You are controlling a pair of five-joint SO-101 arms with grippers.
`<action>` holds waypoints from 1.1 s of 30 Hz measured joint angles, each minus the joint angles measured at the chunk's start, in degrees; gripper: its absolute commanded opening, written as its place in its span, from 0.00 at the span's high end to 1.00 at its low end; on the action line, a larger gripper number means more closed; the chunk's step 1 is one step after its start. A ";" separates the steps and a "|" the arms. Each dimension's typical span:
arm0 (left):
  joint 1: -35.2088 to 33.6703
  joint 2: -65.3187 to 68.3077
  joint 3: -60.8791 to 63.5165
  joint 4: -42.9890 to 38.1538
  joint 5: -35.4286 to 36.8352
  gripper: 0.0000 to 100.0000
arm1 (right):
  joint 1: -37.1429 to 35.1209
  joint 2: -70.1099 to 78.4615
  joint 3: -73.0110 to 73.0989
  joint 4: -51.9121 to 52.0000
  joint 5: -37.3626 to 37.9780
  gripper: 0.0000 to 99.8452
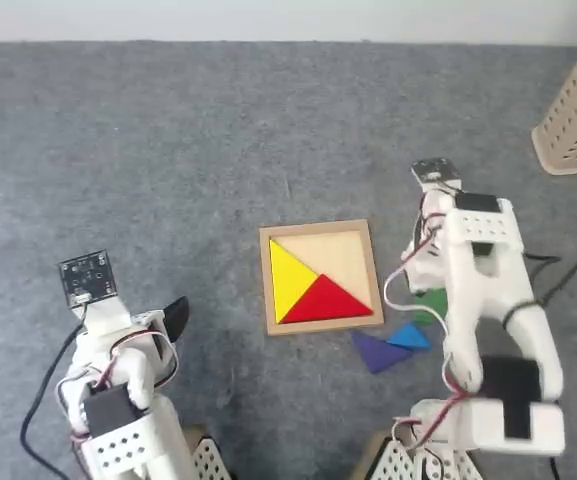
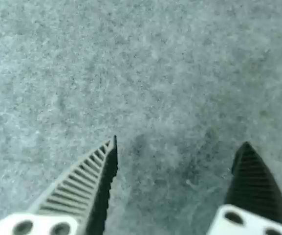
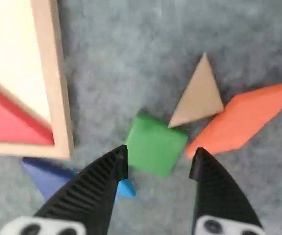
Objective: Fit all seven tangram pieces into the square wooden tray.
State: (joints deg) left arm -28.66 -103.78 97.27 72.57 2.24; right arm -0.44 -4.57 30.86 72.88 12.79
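We have the square wooden tray (image 1: 313, 228) near the middle of the grey mat (image 1: 168, 150). The yellow triangle (image 1: 288, 280) and the red triangle (image 1: 330, 300) are already seated in its 9 and 6 o'clock parts, and the rest of its floor is bare. Our right gripper (image 3: 161, 152) hangs over the green square (image 3: 155, 144), which lies on the mat at about 4 o'clock off the tray; the fingers are spread just wider than the square. Our left gripper (image 2: 180, 142) sits at 8 o'clock from the tray, fingers spread wide over bare mat.

We judge this pick crowded. The tan triangle (image 3: 199, 95) has a corner touching or all but touching the square, the orange parallelogram (image 3: 243, 120) lies just beside it, and the light blue triangle (image 3: 126, 188) sits by the other finger. A finger landing on any of these would shove it or wedge it into the grasp. An off-centre grip could also let the square twist and catch the tray's rim
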 measured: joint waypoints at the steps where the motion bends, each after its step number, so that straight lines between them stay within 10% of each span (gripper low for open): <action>1: 0.00 0.00 0.00 0.00 0.00 0.65 | 0.18 -1.93 1.67 0.00 0.62 0.78; 13: 0.00 0.00 0.00 0.00 0.00 0.65 | -5.10 -11.52 14.42 1.93 22.07 0.78; 23: 0.00 0.00 0.00 0.00 0.00 0.65 | -22.15 -11.60 17.85 2.02 24.44 0.78; 33: 0.00 0.00 0.00 0.00 0.00 0.65 | -6.24 -11.60 16.00 -1.58 14.59 0.78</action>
State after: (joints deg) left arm -28.66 -103.78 97.27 72.57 2.24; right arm -6.68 -16.18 46.86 71.30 27.38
